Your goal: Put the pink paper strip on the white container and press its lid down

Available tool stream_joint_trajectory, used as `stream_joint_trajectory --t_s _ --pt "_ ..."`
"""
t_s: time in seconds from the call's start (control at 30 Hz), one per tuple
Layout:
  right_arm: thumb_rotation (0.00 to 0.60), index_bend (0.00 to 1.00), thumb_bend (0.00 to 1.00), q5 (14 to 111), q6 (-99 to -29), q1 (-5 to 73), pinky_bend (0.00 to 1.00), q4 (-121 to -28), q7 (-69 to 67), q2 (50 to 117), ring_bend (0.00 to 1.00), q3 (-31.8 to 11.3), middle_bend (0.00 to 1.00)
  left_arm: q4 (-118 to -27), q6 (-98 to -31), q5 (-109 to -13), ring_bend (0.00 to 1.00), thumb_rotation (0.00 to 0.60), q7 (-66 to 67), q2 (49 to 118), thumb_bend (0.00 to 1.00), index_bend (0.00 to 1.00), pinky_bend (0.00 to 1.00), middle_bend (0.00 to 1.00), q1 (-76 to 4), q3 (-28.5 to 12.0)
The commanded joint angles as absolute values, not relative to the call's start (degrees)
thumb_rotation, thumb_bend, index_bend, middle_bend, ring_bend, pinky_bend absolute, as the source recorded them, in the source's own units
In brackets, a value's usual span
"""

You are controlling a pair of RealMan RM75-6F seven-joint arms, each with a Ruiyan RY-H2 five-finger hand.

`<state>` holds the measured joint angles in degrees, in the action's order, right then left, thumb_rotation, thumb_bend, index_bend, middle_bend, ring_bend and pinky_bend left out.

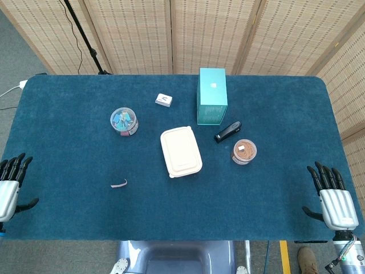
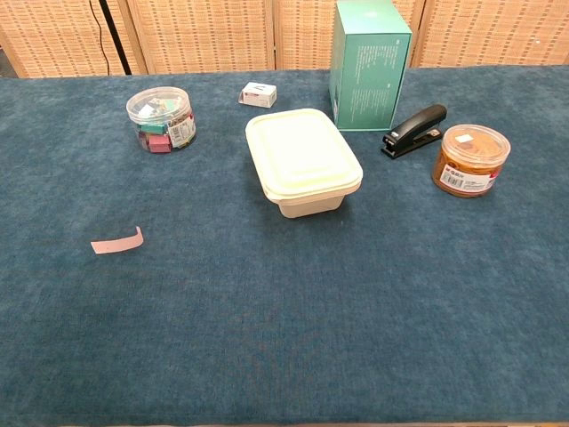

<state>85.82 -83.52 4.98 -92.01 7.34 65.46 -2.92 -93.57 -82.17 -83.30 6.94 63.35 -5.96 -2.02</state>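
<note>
A small pink paper strip (image 1: 118, 184) (image 2: 117, 242) lies flat on the blue table, left of centre and towards the front. The white container (image 1: 181, 151) (image 2: 303, 161) with its lid on stands at the table's middle, well to the right of the strip. My left hand (image 1: 10, 185) hovers at the front left edge, fingers spread, holding nothing. My right hand (image 1: 332, 197) hovers at the front right edge, fingers also spread and empty. Neither hand shows in the chest view.
A clear tub of coloured clips (image 1: 124, 121) (image 2: 162, 117) stands at the back left. A teal box (image 1: 211, 95) (image 2: 368, 63), a black stapler (image 1: 227, 131) (image 2: 414, 130), a jar of rubber bands (image 1: 244, 152) (image 2: 470, 159) and a small white box (image 1: 164, 100) (image 2: 257, 93) surround the container.
</note>
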Motion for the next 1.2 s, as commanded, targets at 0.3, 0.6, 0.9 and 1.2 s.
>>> stream_joint_trajectory --t_s 0.3,0.6,0.9,1.2 --pt "0.6 0.0 0.0 85.7 -83.5 4.9 0.0 -92.5 7.1 65.3 0.0 -2.9 0.0 -93.7 -79.1 -85.4 0.0 0.6 5.0 63.2 0.05 0.0 0.0 0.0 -7.7 -0.9" --pt "0.6 0.0 0.0 86.1 -84.0 4.5 0.0 -93.1 4.6 64.0 0.0 -2.9 0.0 -96.0 -68.4 -85.4 0.0 0.6 7.7 67.7 0.07 0.39 0.0 0.0 -15.3 -1.9" --pt "0.6 0.0 0.0 85.9 -83.7 4.6 0.0 -93.2 2.9 63.3 0.0 -3.0 0.0 -97.1 -65.5 -77.5 0.0 0.6 17.6 75.1 0.18 0.4 0.0 0.0 -17.9 -4.0" --pt "0.6 0.0 0.0 85.2 -83.1 4.8 0.0 -93.0 1.2 62.8 0.0 -3.3 0.0 -93.2 -64.0 -71.4 0.0 0.6 22.2 82.3 0.28 0.4 0.0 0.0 -20.2 -5.2"
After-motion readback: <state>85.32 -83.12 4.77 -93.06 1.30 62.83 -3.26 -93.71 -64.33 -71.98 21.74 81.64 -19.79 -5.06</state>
